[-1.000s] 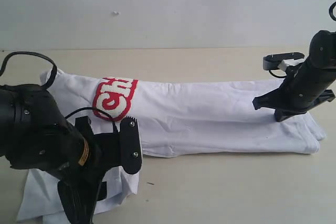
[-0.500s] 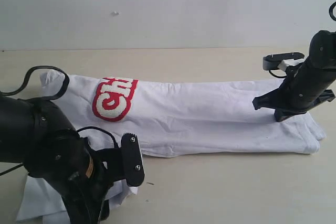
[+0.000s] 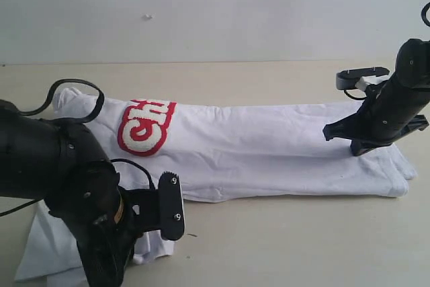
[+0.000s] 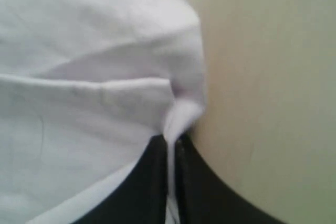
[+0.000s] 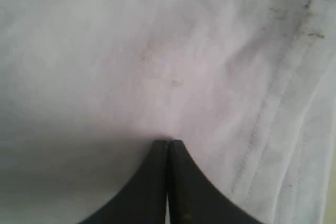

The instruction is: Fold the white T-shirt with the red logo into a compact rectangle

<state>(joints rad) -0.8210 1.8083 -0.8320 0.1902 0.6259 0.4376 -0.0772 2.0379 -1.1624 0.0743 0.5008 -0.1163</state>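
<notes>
T-shirt [image 3: 269, 146] lies as a long band. Its near-left flap is pinched in the left gripper [image 4: 170, 140], while the right gripper [image 5: 168, 142], clenched empty, pins the right end. Next, probably: lift that flap onto the band.

- A pale beige tabletop [image 3: 282, 240] fills the lower two thirds of the exterior view, smooth and matte.
- A plain grey-white wall [image 3: 222, 11] spans the top.
- One small pale mark [image 3: 148, 16] sits on the wall, upper left.
- A tiny dark speck [image 3: 193, 235] lies on the tabletop, lower centre-left.

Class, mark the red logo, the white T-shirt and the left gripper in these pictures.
red logo [image 3: 146, 127], exterior view, patch centre.
white T-shirt [image 3: 269, 142], exterior view, folded middle.
left gripper [image 4: 172, 141], left wrist view, between fingertips.
</notes>
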